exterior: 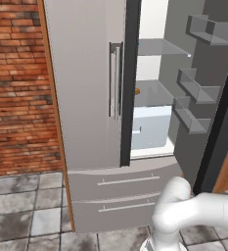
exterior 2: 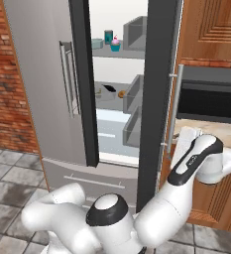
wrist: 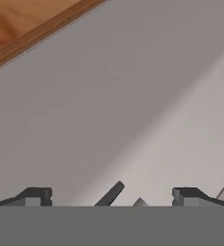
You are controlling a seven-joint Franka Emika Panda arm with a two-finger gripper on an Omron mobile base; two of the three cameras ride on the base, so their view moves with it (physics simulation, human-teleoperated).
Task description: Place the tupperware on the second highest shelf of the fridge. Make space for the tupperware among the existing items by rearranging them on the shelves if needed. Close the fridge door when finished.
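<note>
Place: home kitchen
Evidence: tall grey fridge point(exterior: 91, 88) open, wooden cabinets point(exterior 2: 211, 30), built-in oven point(exterior 2: 208, 99), brick wall point(exterior: 17, 88), tiled floor point(exterior: 22, 211)

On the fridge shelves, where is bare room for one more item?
Top shelf: block, can and cupcake crowd it; little room. Second highest shelf: tupperware and brown piece take the middle; bare glass along its front edge.

Fridge point(exterior 2: 42, 74) door ajar — cupcake point(exterior 2: 115, 44) and can point(exterior 2: 108, 36) on the upper shelf point(exterior 2: 118, 53).

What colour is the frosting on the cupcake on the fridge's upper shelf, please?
Pink, above a teal wrapper; clearest in the right base view.
</note>
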